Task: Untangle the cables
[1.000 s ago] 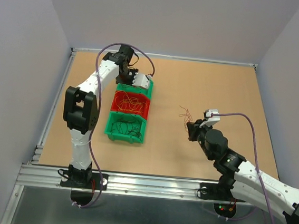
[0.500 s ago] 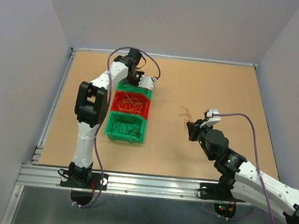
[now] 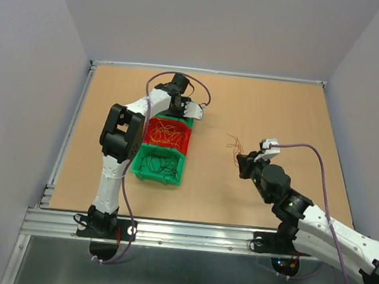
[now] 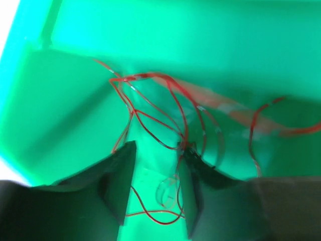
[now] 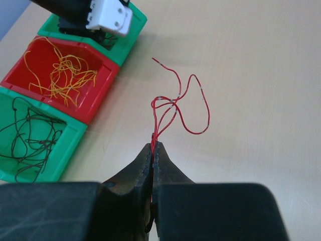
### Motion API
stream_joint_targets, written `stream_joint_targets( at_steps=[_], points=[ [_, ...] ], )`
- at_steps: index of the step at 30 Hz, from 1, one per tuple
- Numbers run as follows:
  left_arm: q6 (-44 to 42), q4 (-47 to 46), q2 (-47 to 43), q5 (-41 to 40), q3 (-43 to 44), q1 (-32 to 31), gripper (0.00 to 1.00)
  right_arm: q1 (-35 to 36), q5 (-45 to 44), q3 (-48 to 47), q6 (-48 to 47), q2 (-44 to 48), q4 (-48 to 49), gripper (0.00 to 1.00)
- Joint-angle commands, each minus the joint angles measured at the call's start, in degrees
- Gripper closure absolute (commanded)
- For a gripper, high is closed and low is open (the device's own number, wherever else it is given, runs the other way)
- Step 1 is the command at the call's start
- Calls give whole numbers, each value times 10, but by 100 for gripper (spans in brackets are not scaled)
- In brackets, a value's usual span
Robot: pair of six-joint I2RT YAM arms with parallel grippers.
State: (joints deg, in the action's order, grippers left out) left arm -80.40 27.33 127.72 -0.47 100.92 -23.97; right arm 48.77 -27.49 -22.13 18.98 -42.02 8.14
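Although the left pincer (image 4: 157, 150) sits low inside the far green bin (image 4: 65, 100), the top view hides its tips under the white wrist. Only the wrist view shows its two dark fingers standing apart with a clear gap. Hair-thin red cables (image 4: 150, 75) curl in loose loops over the smooth green floor. A few strands cross the gap and one lies against the right-hand finger, yet nothing looks pinched. That view is blurred, and the bin's walls run off the edges.

Just nearer comes the red bin (image 5: 98, 95), holding a heap of orange-yellow cables (image 5: 70, 75). The near green bin (image 5: 65, 150) touches it and holds dark cables (image 5: 35, 130) in wide curls. Its near corner is cut off in the right wrist view.

Right of the bins lies a broad bare stretch of tan, matte table (image 5: 251, 75). The right pincer (image 5: 153, 150) hangs there, its jaws pressed together on a single red cable (image 5: 173, 102). This cable's free part bends into two open loops in the air above the wood, well apart from the bins. Its clamped end is hidden between the fingers.
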Motion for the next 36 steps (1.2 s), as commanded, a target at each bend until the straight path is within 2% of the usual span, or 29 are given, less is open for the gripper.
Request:
stream_joint_targets(
  at_steps=[1,5,11,13,14,15,16,17,19,21,22,23,24,25,28,31,32,36],
  points=[
    [60,-3,-101,55,9,5,40,2,-2,-34,-7,-3,35,100],
    [69,13,-134,59,4,5,31,1,0,-34,-8,-5,37,99],
    [68,22,-145,56,-19,6,31,2,-3,-33,-12,-10,44,99],
    [66,29,-138,63,-19,6,40,1,-2,-34,-11,-11,45,99],
    [62,35,-126,66,-16,6,59,2,0,-35,-11,-13,46,99],
    [60,49,-119,69,-10,5,68,2,1,-35,-11,-14,46,100],
    [60,55,-112,71,-7,4,72,1,2,-35,-10,-15,47,99],
    [60,61,-100,71,-6,3,71,2,3,-34,-9,-14,49,99],
    [57,62,-95,72,-10,1,61,2,2,-35,-10,-17,50,99],
    [51,62,-95,77,-15,1,57,1,2,-35,-10,-17,52,99],
    [51,60,-97,81,-18,1,59,2,2,-34,-10,-19,53,99],
    [52,57,-99,83,-17,1,75,2,2,-35,-10,-20,55,100],
    [53,55,-100,85,-15,1,82,1,3,-36,-8,-22,55,99],
    [55,54,-100,86,-12,1,83,2,3,-37,-9,-25,56,99],
    [57,49,-113,89,-13,1,80,1,8,-38,-8,-29,59,99],
    [57,41,-133,107,-24,2,74,2,11,-39,-11,-35,64,99],
    [57,40,-148,114,-27,4,66,2,20,-39,-13,-42,71,99],
    [73,38,-176,162,-35,17,48,2,102,-37,-68,-70,121,100]
  ],
)
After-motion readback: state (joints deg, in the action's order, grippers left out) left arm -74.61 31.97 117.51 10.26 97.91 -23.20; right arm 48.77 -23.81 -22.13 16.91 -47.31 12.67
